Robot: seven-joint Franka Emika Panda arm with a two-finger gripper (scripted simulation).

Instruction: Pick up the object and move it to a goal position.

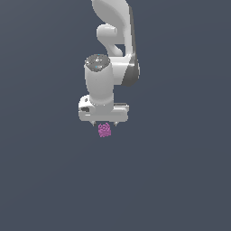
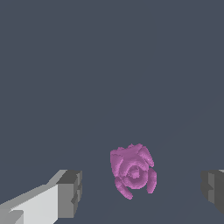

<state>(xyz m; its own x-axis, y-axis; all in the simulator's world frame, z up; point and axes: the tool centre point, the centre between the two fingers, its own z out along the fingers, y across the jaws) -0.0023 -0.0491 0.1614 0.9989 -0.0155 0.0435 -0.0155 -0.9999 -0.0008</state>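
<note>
Hovering just above the lump (image 2: pixel 133 171), the end effector (image 1: pixel 104 123) has its fingers (image 2: pixel 70 194) spread wide, one to each side and touching nothing. The lump sits on the grey surface (image 1: pixel 180 180); it looks light, stiff and bumpy, best pinched across its flatter opposite sides.

Arm (image 1: pixel 113 27) cut off at exterior view's top edge.

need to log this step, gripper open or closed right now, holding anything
gripper: open, holding nothing; the purple lump sits in the gap between the fingers, touching neither.
</note>
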